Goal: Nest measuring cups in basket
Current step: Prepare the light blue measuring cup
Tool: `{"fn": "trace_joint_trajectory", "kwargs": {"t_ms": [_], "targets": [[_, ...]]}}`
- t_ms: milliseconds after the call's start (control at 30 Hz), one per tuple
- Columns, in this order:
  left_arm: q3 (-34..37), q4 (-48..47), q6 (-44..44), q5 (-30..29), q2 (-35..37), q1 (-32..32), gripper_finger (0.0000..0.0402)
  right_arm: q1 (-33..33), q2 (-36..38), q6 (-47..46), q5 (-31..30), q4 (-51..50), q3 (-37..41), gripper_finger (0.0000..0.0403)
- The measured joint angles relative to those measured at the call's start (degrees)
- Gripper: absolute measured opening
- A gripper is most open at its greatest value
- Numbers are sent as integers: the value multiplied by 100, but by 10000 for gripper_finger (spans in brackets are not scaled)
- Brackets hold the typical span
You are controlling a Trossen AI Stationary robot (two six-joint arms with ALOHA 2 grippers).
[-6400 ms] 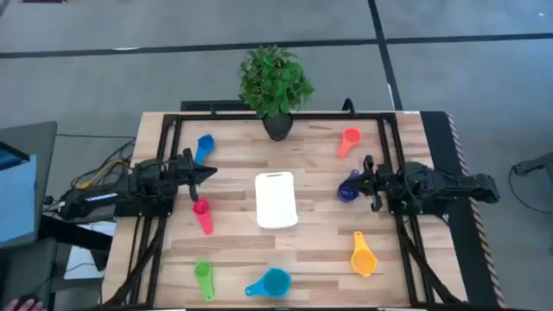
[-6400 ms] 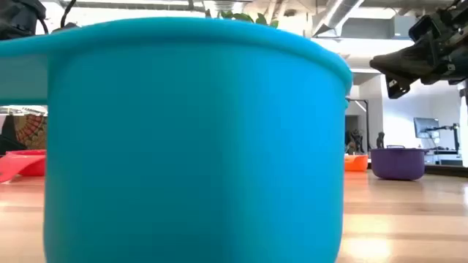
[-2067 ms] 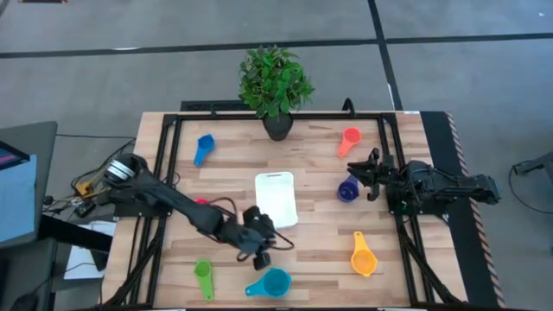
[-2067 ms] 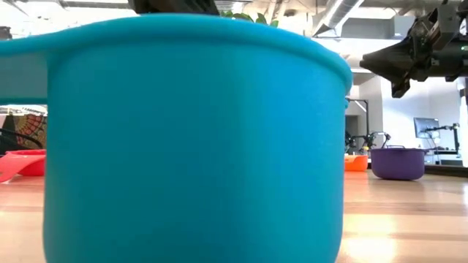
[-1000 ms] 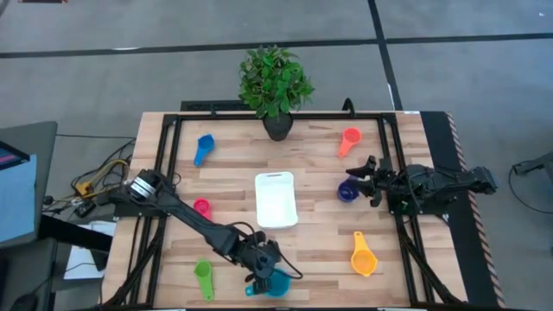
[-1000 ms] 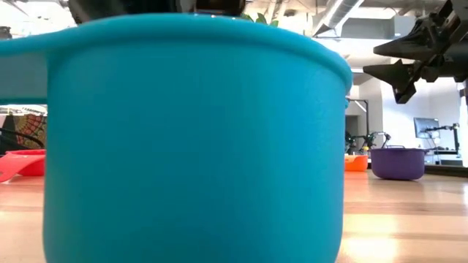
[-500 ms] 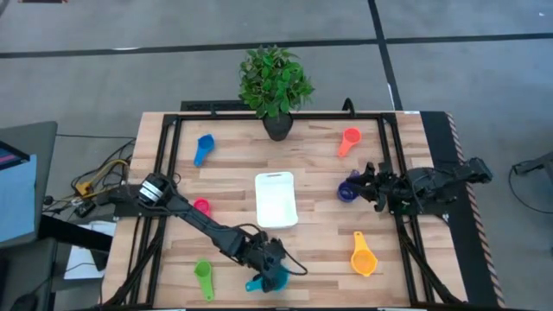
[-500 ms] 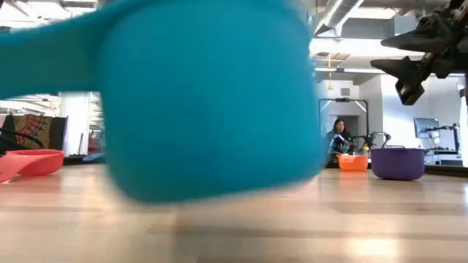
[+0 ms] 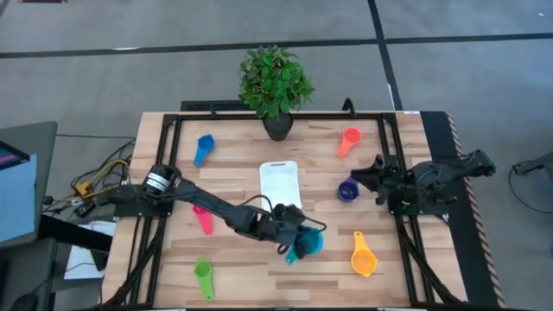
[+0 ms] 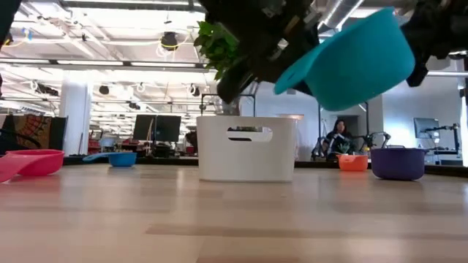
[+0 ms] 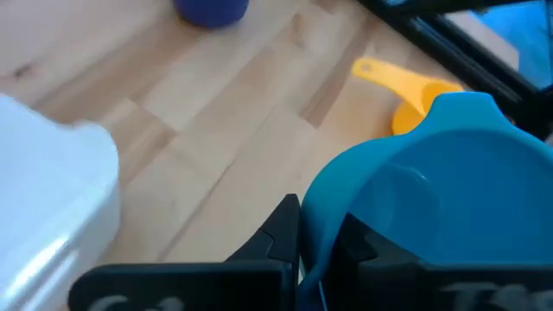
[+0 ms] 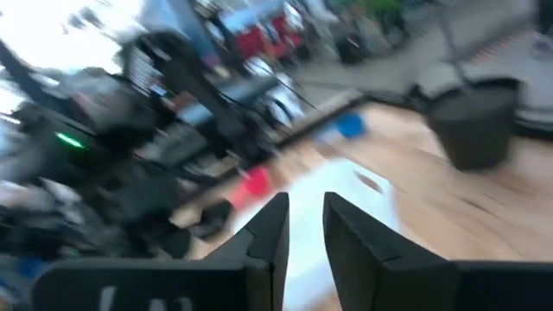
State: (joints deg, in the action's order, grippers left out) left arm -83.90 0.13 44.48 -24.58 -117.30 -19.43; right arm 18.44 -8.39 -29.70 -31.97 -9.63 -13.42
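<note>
My left gripper is shut on the teal measuring cup, which hangs tilted in the air just right of the near end of the white basket. The basket stands on its base mid-table. My right gripper hovers open and holds nothing, beside the purple cup. On the table lie the blue, red-orange, pink, green and yellow-orange cups. My left gripper pinches the teal cup's wall at the rim between its two fingers; one finger seems to be inside the bowl and the other outside. The fingers come from the table's left, slanting down. The cup is lifted clear of the table and tilted.
A potted plant stands at the far edge behind the basket. Black frame rails run along both sides of the table. Bare wood lies between the basket and the yellow-orange cup.
My left gripper has taken hold of the teal cup at the near edge and lifted it clear. It has carried the cup toward the far and right edges, up beside the basket, and the cup has tipped. The basket stands a little farther toward the far edge.
</note>
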Motion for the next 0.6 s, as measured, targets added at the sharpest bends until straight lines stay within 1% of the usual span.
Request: {"fn": "trace_joint_trajectory", "kwargs": {"t_ms": [100,167,233,367,500,600], "targets": [[-4,51,-88,73,2,49,7,0,-323,-249,-109,-691,-258,93],[-2,-64,-132,100,2,48,8,0,-508,-321,-116,-842,-369,93],[-5,-336,-107,221,2,52,9,-5,-675,-327,-113,-849,-445,93],[0,-1301,69,276,2,71,8,-20,-945,-298,-122,-817,-621,93],[0,-1647,109,228,2,88,11,-20,-1133,-286,-128,-719,-678,93],[0,-1700,11,393,3,139,12,-20,-1240,-287,-127,-627,-678,93]]}}
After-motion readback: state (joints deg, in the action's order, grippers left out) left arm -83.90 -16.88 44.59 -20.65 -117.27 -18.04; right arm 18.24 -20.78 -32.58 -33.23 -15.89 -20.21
